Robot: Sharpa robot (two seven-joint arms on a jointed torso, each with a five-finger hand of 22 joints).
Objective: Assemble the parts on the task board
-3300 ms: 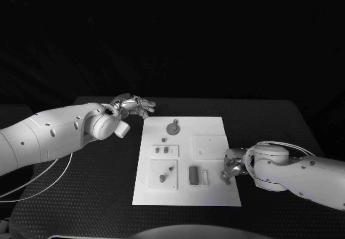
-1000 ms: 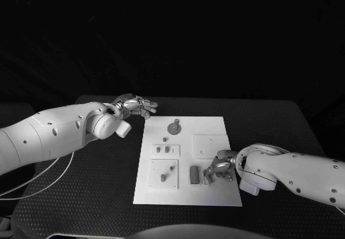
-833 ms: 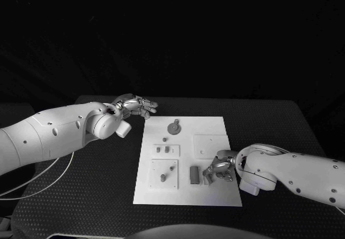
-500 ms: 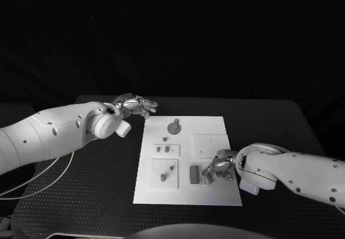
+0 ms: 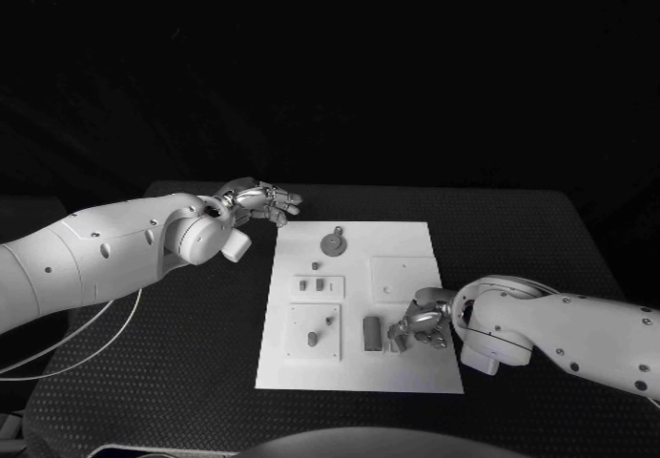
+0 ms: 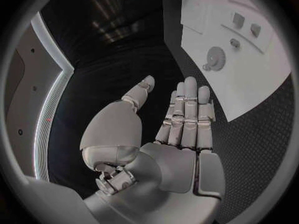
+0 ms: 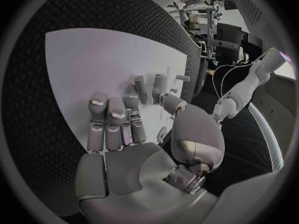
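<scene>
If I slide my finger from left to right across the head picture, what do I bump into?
left hand → gear-shaped part on the task board → right hand

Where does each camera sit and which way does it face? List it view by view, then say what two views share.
Head view: on the robot's head, looking down at the task board; both arms enter, left hand, right hand.
Left wrist view: behind the left hand, facing along its palm toward the board.
Right wrist view: behind the right hand, facing over the board.
Shared: the head and left wrist views both show the round part.
</scene>
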